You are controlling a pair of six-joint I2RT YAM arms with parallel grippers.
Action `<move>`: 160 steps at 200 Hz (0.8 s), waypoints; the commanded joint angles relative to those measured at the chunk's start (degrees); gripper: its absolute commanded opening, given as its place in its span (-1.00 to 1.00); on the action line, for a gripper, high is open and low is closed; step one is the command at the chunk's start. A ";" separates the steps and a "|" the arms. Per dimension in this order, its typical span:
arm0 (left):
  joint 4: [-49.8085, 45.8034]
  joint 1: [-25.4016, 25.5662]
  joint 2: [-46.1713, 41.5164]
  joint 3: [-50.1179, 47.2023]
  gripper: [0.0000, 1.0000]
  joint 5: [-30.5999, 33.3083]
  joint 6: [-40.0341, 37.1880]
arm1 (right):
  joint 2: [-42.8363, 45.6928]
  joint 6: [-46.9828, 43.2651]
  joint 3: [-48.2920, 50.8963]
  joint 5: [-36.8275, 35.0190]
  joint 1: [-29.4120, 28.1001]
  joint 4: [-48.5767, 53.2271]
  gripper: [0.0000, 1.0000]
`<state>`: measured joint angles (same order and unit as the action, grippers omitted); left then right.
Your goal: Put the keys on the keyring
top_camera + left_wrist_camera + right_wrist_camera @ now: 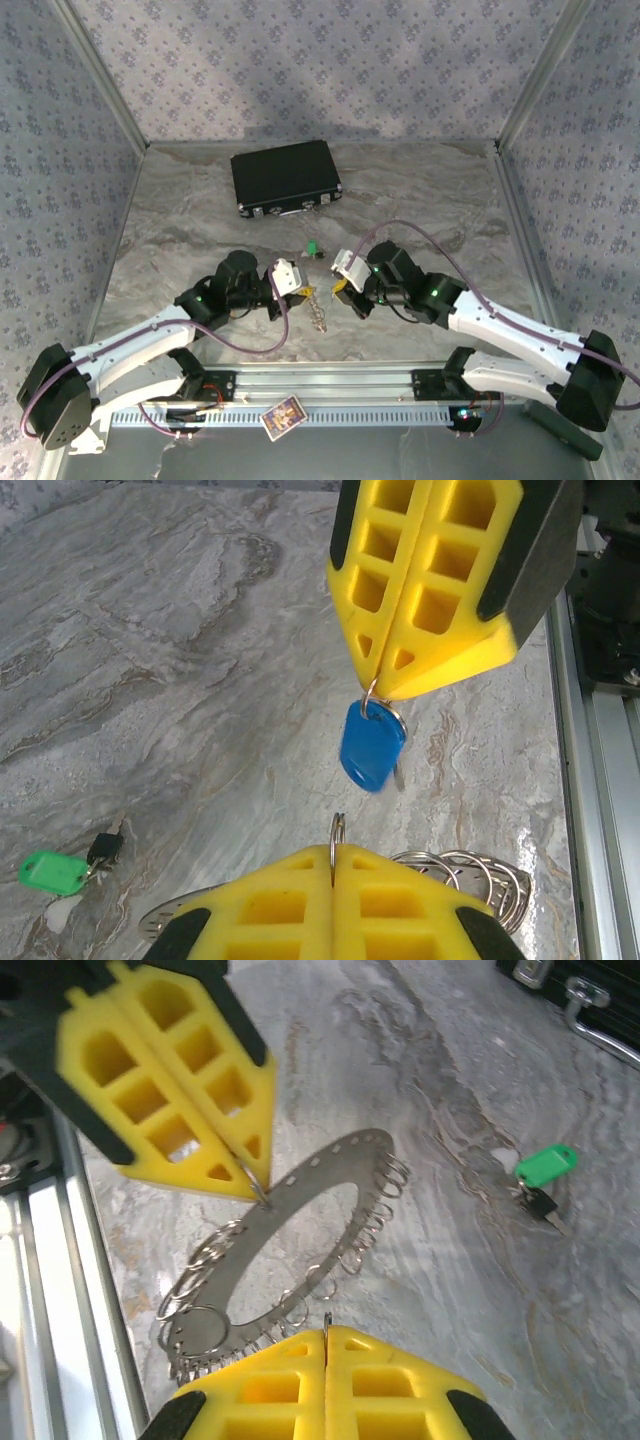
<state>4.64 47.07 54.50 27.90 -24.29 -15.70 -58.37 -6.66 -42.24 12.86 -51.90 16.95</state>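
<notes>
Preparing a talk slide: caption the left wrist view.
Right gripper holds the blue key opposite the left gripper pinching the keyring; green key lies on the table.

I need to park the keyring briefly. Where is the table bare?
Bare table lies between the black case and the left wall, and between it and the right wall. Crowded near centre: left gripper, right gripper, keyring, blue key, green key.

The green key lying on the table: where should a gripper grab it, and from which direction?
Probably by its green plastic head, from straight above, fingers closing across its narrow width. It lies flat on the table, and the head is the bulkiest part; the dark part attached looks too thin to pinch.
</notes>
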 commanded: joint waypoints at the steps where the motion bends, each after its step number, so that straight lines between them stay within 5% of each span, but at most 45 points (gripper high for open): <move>1: 2.83 0.65 -0.64 -0.05 -1.00 -2.68 -3.34 | 0.88 -3.83 -0.87 4.44 -0.14 0.72 -1.00; 160: 0.94 1.16 1.75 1.98 -1.00 -4.90 -5.57 | -5.74 -6.02 -3.92 10.06 -0.74 -3.76 -1.00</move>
<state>4.49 47.79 56.05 27.77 -27.27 -20.16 -63.35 -12.10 -44.07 21.69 -52.12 14.52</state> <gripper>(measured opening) 0.045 0.052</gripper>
